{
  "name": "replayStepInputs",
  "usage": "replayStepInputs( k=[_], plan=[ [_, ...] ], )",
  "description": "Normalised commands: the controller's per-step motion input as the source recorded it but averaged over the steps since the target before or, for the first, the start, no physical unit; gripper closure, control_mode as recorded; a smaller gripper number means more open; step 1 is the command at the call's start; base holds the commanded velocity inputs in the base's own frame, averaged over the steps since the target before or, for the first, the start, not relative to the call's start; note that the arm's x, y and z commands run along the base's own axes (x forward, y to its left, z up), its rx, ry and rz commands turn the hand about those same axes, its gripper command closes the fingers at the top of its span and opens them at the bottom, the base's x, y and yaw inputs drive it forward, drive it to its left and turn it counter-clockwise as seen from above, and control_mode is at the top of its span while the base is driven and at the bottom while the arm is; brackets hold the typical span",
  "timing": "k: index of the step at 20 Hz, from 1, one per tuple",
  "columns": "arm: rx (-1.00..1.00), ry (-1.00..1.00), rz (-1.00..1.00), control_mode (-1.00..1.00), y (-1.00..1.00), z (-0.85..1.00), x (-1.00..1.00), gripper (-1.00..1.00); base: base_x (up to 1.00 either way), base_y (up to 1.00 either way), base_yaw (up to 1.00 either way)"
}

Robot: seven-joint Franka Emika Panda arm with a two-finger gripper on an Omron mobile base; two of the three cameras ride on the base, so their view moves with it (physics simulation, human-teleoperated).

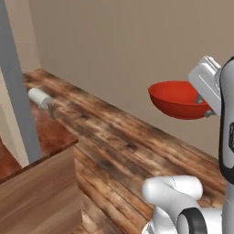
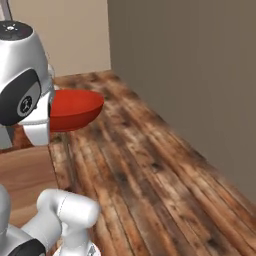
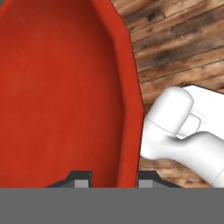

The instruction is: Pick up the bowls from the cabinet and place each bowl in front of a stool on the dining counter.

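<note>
Claw: the claw (image 3: 109,181) is clamped on the rim of the red bowl (image 1: 176,99) — one tip inside the wall, one outside.
Bowl: held level in the air, well above the wood floor (image 2: 150,170), open side up.
Why: a rim pinch suits a shallow dish and probably keeps it steady while carried.
Next: likely travel to the dining worktop — placing not yet done.

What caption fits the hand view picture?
Gripper pinching the red bowl by its rim, above the wooden floor.
</note>
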Motion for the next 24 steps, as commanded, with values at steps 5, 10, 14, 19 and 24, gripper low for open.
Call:
replayStepInputs(
  k=[5,10,14,19,24],
  plan=[
    [0.0,0.0,0.0,1.0,0.0,0.0,0.0,1.0,1.0,-0.5,0.49],
    [0.0,0.0,0.0,1.0,0.0,0.0,0.0,1.0,1.0,-0.45,0.6],
    [0.0,0.0,0.0,1.0,0.0,0.0,0.0,1.0,1.0,-0.46,0.65],
    [0.0,0.0,0.0,1.0,0.0,0.0,0.0,1.0,1.0,-0.49,0.66],
    [0.0,0.0,0.0,1.0,0.0,0.0,0.0,1.0,1.0,-0.6,0.64]
  ],
)
